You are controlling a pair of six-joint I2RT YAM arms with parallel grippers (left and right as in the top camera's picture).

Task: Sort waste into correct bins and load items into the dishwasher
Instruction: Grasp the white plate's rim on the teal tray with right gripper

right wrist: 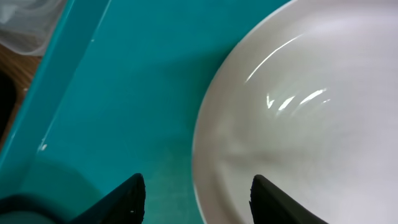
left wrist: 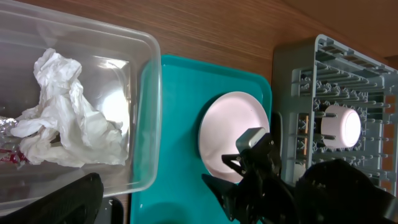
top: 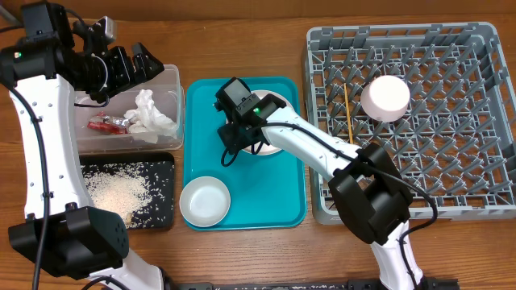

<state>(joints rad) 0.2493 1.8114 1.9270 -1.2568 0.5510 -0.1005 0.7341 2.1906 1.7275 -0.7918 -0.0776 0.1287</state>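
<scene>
Overhead: right tool point(top: 232, 151) poised over plate point(top: 276, 99)

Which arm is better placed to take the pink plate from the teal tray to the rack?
Right. The right hand, open, hangs just over the pink plate, at its rim; the rack lies on that side. The left hand is above the clear tub, farther away.

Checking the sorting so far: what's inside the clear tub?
A crumpled white tissue and a red wrapper lie in the tub. Part of it is hidden under the left gripper.
</scene>
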